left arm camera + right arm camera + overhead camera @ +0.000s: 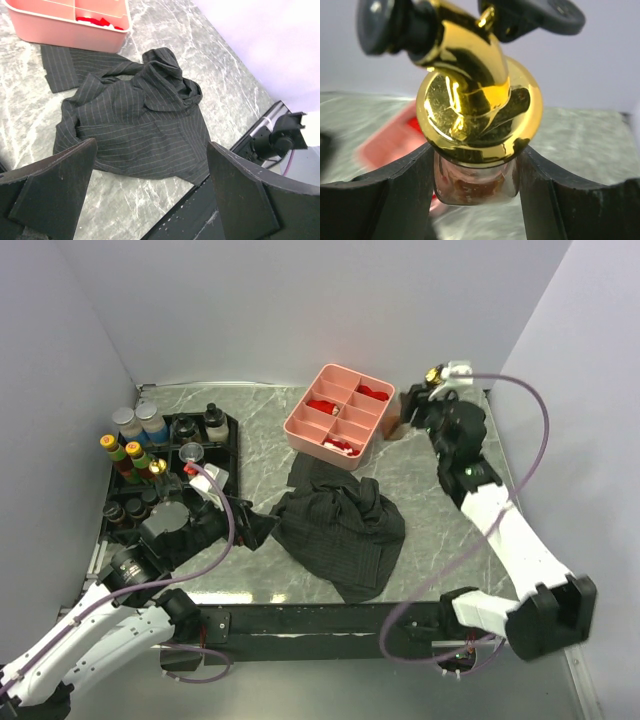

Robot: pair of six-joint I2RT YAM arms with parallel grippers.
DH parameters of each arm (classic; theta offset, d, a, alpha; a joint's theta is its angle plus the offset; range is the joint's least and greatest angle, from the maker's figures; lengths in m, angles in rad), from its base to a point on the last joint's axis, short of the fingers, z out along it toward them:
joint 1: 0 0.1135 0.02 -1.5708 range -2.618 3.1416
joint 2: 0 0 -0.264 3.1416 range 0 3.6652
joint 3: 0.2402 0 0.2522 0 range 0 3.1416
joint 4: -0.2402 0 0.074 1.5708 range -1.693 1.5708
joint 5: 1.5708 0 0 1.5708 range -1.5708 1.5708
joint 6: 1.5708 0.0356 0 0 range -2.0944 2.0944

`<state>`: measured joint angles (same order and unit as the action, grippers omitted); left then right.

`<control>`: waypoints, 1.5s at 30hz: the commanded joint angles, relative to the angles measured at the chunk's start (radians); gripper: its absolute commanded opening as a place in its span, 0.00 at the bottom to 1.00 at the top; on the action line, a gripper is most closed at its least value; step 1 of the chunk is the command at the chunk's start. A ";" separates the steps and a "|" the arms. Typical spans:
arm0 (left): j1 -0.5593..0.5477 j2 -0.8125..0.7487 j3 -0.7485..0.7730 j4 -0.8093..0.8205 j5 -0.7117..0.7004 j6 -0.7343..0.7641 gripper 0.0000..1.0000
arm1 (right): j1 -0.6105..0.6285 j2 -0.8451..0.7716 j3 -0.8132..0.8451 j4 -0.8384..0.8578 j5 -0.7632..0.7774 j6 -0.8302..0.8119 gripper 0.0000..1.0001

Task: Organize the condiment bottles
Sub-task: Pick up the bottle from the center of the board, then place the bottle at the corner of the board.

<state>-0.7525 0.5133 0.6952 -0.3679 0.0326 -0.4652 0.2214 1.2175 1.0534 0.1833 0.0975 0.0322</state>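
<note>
Marbled tabletop, right claw clamped on neck of gold-capped bottle, cap uppermost, left claw wide open

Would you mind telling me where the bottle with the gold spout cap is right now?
In the top view the gold-spouted bottle is over the table's far right, right of the pink tray, gripped at the neck by the right hand.

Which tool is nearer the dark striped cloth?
Left. The left tool sits open at the left edge of the dark striped cloth; the right tool is at the back right, past the pink tray, gripping a gold-capped bottle.
</note>
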 commanded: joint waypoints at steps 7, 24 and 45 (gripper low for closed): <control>-0.004 -0.028 0.026 0.067 -0.141 -0.024 0.96 | 0.433 -0.305 -0.135 -0.024 -0.009 0.075 0.29; -0.004 -0.039 0.357 -0.083 -0.269 -0.110 0.96 | 1.055 -0.104 -0.165 0.077 0.298 0.104 0.29; -0.004 -0.144 0.271 -0.181 -0.350 -0.119 0.96 | 1.196 0.211 -0.193 0.286 0.465 0.143 0.60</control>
<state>-0.7525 0.3824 0.9688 -0.5480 -0.3050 -0.5877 1.4128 1.4227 0.8429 0.3210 0.4778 0.1646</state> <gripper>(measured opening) 0.967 0.653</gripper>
